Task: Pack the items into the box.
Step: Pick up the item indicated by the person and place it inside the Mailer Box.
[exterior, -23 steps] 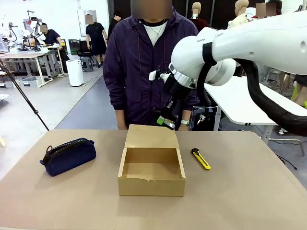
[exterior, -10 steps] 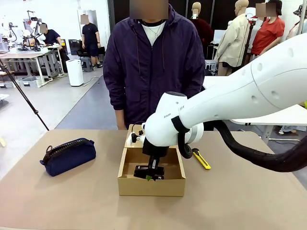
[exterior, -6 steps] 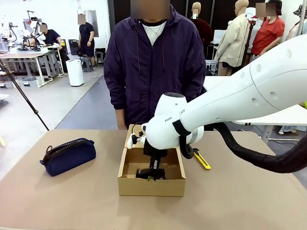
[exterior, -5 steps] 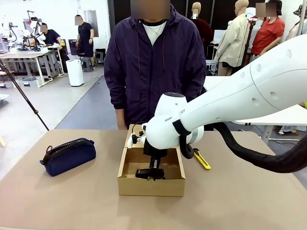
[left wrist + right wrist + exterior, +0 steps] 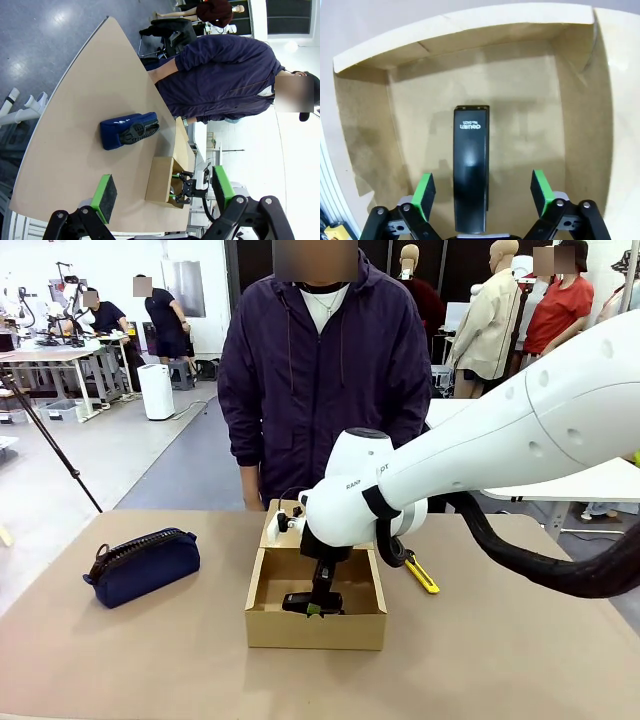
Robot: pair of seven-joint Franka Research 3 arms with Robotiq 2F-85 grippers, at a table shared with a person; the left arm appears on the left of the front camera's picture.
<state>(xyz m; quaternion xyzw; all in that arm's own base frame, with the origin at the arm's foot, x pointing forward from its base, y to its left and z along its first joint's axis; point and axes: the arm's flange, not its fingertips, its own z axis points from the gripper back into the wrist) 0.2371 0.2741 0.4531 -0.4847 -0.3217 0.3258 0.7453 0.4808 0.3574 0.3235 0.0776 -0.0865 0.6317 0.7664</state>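
The tan table (image 5: 500, 660) is smooth and matte, and its near part is bare. On it there are one box (image 5: 315, 630), one pouch (image 5: 145, 565), one knife (image 5: 420, 575) and one stapler (image 5: 297, 601).

The open cardboard box stands in the middle, its flap lid folded back toward the far side. The right arm reaches across from the right and dips into it. The right gripper (image 5: 315, 608) hangs low inside the box. From the front, the stapler is a dark shape at the gripper's tip.

The right wrist view makes this plainer. The right gripper's (image 5: 480, 187) green pads stand wide apart, and the black stapler (image 5: 470, 170) lies flat on the box (image 5: 520, 125) floor between them. Neither pad touches it, and white print shows on its far end.

The navy pouch lies on the table well to the left of the box, zipper up. The yellow-and-black knife lies just right of the box, partly behind the arm.

The left wrist view looks out across the table (image 5: 85, 115). The left gripper (image 5: 164, 192) is spread wide with nothing between its fingers. Beyond it are the pouch (image 5: 127, 132) and the box (image 5: 160, 180).

One person (image 5: 320, 390) in a dark purple jacket stands at the far edge. Behind is a workshop with a grey floor and white tables, and two more people stand far off at the left.
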